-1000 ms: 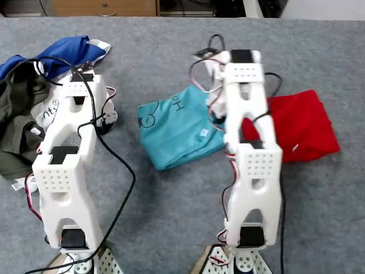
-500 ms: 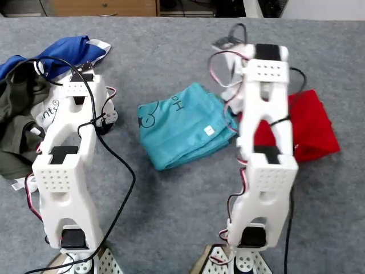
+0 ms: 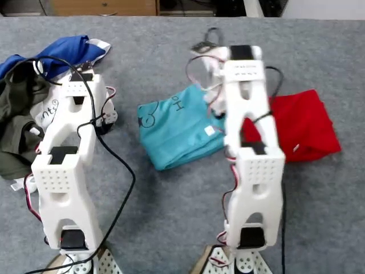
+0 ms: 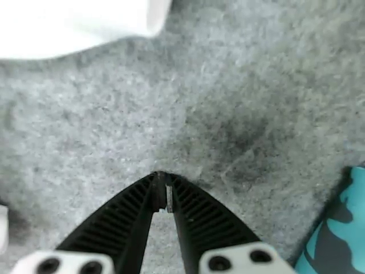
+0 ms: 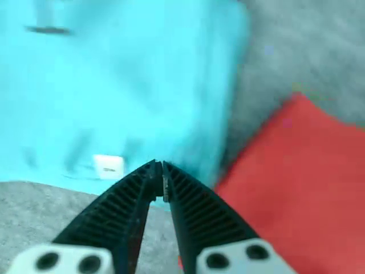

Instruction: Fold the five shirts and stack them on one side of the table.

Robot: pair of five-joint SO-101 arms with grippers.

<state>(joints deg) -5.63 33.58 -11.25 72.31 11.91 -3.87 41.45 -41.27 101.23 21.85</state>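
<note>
Hovering my clenched, empty right claw point(image 5: 158, 171) over the folded teal cotton shirt point(image 3: 177, 128) at the grey table's point(image 3: 171, 217) middle, I'd open wide, pinch every layer, then carry it onto the folded red shirt point(image 3: 305, 125) just beside it. The left claw point(image 4: 161, 185) is clenched too.

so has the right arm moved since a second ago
Yes. Half a second ago the right arm had swung out over the red shirt; now it is back toward the teal shirt, at its edge, where it started.
</note>
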